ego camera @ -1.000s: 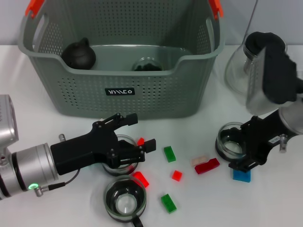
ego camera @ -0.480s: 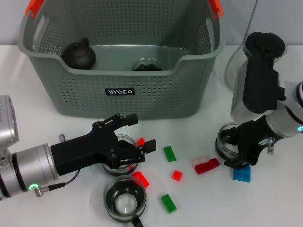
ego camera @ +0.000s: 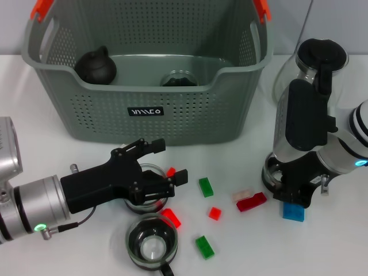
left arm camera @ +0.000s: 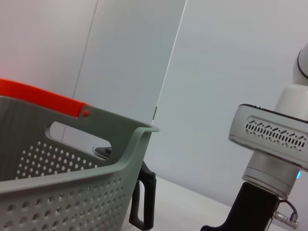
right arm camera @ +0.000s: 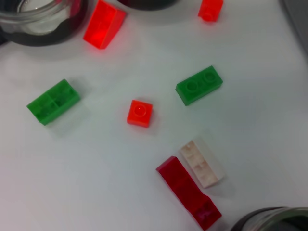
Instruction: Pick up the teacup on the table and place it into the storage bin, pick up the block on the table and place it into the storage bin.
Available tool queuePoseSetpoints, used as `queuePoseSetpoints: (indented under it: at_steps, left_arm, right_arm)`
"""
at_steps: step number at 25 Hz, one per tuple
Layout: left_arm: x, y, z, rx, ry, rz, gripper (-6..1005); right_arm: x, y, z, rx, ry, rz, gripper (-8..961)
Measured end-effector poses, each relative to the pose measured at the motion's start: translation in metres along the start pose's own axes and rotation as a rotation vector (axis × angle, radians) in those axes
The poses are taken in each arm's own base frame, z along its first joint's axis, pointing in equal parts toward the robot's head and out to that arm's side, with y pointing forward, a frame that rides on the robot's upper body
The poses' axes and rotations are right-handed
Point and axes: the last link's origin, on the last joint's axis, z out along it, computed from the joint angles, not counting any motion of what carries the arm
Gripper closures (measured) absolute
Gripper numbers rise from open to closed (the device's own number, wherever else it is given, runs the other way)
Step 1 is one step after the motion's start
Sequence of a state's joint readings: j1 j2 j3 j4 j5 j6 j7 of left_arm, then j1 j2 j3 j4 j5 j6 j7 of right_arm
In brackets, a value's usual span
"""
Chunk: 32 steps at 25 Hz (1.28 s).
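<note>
White bench point(ego camera: 241, 253). Left hand point(ego camera: 164, 167) spread open above a glass teacup point(ego camera: 148, 192), not closed on it. Right hand point(ego camera: 290, 192) low by blue block point(ego camera: 293, 211), fingers' state unclear. Storage bin point(ego camera: 144, 109) behind.

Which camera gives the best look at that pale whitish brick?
The right wrist view: the whitish brick takes up a small part of the frame, studs visible, lying against the dark red brick. The head view shows it smaller. The left wrist view misses it.
</note>
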<state>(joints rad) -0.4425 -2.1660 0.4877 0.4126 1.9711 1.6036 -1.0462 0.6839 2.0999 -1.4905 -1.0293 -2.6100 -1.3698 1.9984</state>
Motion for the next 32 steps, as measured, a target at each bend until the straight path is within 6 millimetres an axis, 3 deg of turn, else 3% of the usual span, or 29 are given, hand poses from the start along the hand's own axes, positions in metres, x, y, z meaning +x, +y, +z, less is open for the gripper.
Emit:
queuePoseSetpoints:
  at_steps: [6, 11, 15, 19, 22, 28, 32]
  left_arm:
    - [0.000, 0.000, 0.000, 0.001, 0.000, -0.001, 76]
    - [0.000, 0.000, 0.000, 0.000, 0.000, 0.000, 77]
    - [0.000, 0.000, -0.001, 0.000, 0.001, -0.001, 77]
    - [-0.002, 0.000, -0.001, 0.006, -0.002, -0.004, 77]
    - [-0.002, 0.000, -0.002, 0.008, -0.003, -0.004, 77]
    - [-0.002, 0.000, -0.001, 0.008, -0.003, -0.004, 77]
    - [-0.001, 0.000, 0.000, 0.006, -0.002, -0.001, 77]
  right_arm:
    - [0.001, 0.001, -0.003, -0.011, -0.002, 0.010, 808]
    - [0.000, 0.005, -0.019, -0.029, -0.014, 0.010, 896]
    - [-0.005, 0.012, -0.056, -0.053, -0.061, 0.003, 896]
    - [-0.034, 0.028, -0.104, -0.107, -0.223, -0.068, 896]
    - [-0.060, 0.028, -0.132, -0.106, -0.344, -0.100, 896]
    - [-0.115, 0.006, -0.174, -0.024, -0.522, -0.132, 896]
    - [-0.149, -0.022, -0.179, 0.051, -0.598, -0.099, 896]
